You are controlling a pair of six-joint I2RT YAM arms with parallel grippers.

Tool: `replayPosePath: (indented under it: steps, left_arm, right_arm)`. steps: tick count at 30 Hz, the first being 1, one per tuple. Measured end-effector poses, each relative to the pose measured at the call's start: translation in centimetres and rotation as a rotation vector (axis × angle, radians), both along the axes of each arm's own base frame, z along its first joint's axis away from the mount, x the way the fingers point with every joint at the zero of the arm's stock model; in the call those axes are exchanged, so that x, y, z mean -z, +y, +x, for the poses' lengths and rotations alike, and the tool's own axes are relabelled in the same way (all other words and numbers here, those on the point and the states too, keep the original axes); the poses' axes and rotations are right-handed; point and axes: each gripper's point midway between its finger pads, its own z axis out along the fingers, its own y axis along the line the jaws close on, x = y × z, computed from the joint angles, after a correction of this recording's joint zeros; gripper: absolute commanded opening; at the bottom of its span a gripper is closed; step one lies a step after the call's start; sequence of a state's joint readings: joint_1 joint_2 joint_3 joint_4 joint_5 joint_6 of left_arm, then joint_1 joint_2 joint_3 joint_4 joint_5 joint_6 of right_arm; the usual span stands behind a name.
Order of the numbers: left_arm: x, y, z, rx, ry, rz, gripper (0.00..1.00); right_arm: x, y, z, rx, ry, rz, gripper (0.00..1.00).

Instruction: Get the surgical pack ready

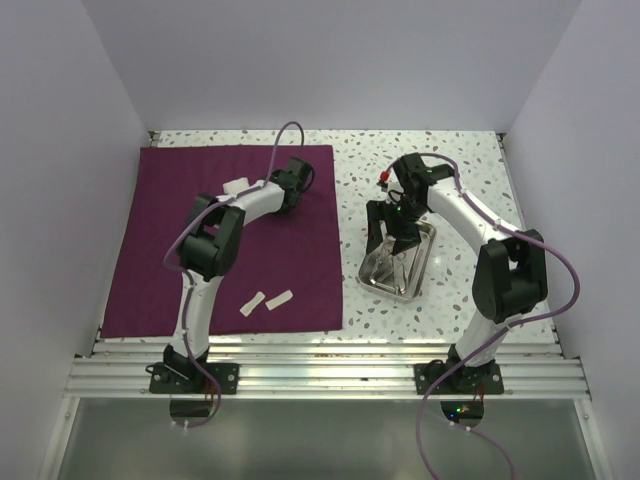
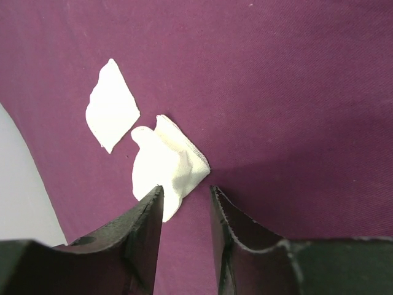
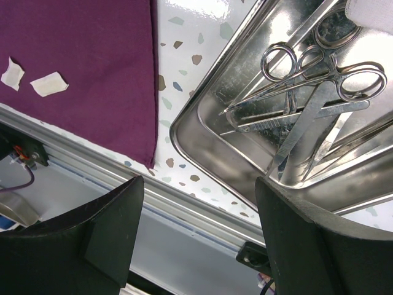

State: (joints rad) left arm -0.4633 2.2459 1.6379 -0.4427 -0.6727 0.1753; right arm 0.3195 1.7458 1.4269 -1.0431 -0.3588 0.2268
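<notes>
The steel tray is sitting on the speckled table, just right of the maroon cloth. It is holding the shiny scissors and tweezers, which are crossing each other. Your right gripper is hanging over the tray's near corner, jaws standing wide apart on nothing. Your left gripper is hovering low over the cloth with its fingers parted. A crumpled white gauze pad is lying at its left fingertip, with a flat gauze pad beside it. Two more pads are lying near the cloth's front edge, leaving open cloth between.

The left arm is hiding part of one gauze pad; the tray is running past the right wrist view's edge.
</notes>
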Motion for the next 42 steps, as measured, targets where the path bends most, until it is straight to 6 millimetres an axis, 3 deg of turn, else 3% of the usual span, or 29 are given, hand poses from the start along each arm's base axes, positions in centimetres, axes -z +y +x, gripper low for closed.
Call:
replayPosePath:
  steps: [22,28,33,34,42]
  left_arm:
    - [0.2,1.2,0.9,-0.034,-0.008,-0.032,0.35]
    - [0.4,1.3,1.1,-0.041,-0.007,-0.06,0.26]
    - [0.6,1.3,1.2,-0.037,0.002,-0.084,0.08]
    - [0.7,1.3,1.2,-0.037,0.005,-0.088,0.01]
    - [0.4,1.5,1.3,-0.042,0.011,-0.091,0.0]
  right_arm:
    - [0.1,0.0,-0.1,0.0,0.002,-0.001,0.77]
    - [0.1,0.0,-0.1,0.0,0.002,-0.001,0.77]
    - [0.1,0.0,-0.1,0.0,0.003,-0.001,0.77]
    - [0.1,0.0,-0.1,0.0,0.003,-0.001,0.77]
    - [0.2,0.0,-0.2,0.001,0.009,0.001,0.77]
